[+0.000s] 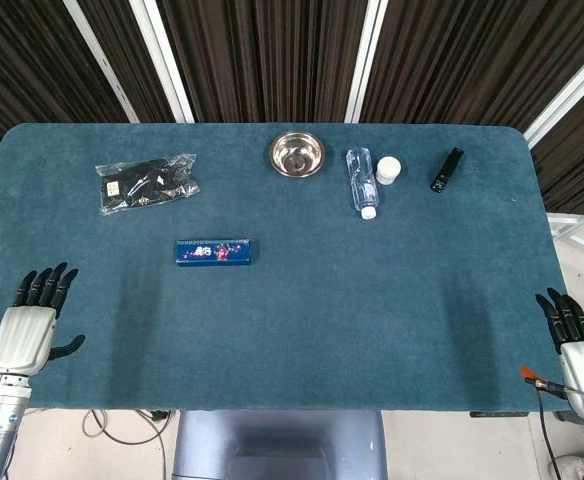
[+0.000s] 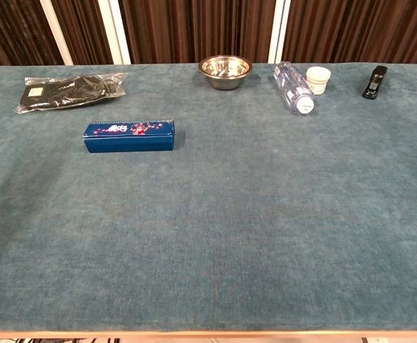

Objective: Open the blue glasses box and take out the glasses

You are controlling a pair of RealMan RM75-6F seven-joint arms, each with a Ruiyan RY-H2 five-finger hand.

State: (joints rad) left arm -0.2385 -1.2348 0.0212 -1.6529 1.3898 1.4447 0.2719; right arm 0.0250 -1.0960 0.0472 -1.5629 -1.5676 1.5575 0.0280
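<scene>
The blue glasses box lies closed on the teal table, left of centre; the chest view shows the same box as a long flat case with a red and white pattern. My left hand rests at the table's near left corner, fingers spread and empty, well short of the box. At the near right corner my right hand is also empty with its fingers apart. Neither hand appears in the chest view. No glasses are visible.
Along the far edge lie a clear bag of black items, a steel bowl, a plastic bottle on its side, a small white cup and a black stapler.
</scene>
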